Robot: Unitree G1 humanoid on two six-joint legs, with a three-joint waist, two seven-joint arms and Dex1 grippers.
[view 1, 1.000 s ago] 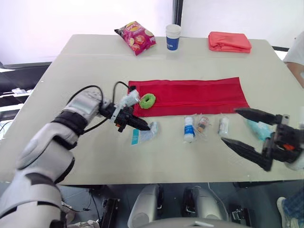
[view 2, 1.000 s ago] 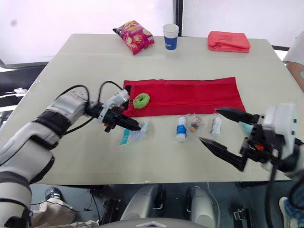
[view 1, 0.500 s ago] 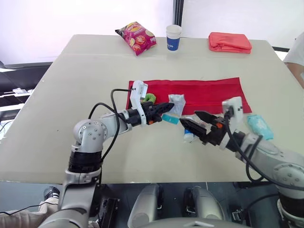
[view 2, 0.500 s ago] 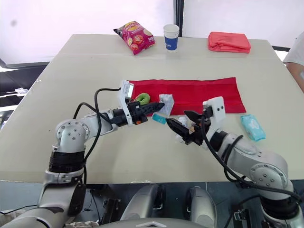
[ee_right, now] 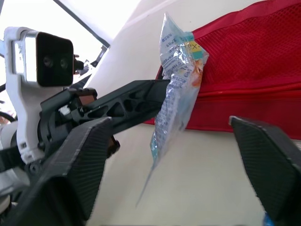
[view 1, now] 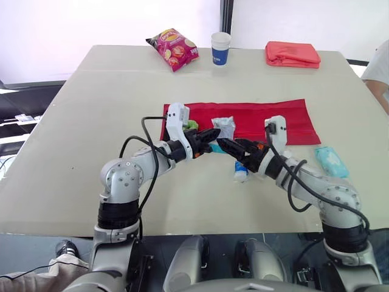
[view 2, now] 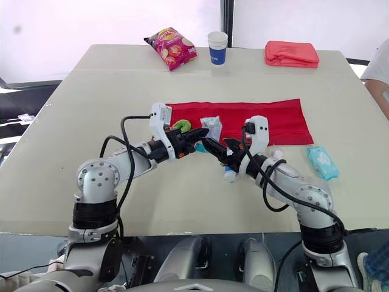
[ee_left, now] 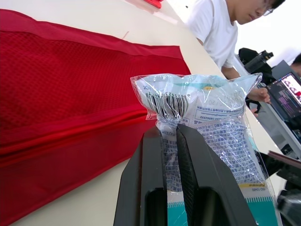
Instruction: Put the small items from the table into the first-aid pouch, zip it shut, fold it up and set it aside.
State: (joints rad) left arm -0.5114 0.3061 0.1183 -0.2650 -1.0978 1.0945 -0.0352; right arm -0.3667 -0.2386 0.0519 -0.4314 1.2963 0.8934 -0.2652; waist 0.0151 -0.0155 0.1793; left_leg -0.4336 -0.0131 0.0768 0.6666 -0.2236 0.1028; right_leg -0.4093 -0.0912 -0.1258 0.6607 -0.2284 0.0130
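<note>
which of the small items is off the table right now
The clear plastic packet, pinched in the left gripper near the red pouch; the white bottle and teal pack lie on the table.

A chip bag [view 1: 173, 48], a paper cup [view 1: 221, 47] and a folded coral cloth [view 1: 292, 53] line the far edge.

Likely an office or lab: a person [ee_left: 220, 24] sits at a lit screen [ee_left: 288, 93] beyond the large beige table [view 1: 91, 109].
</note>
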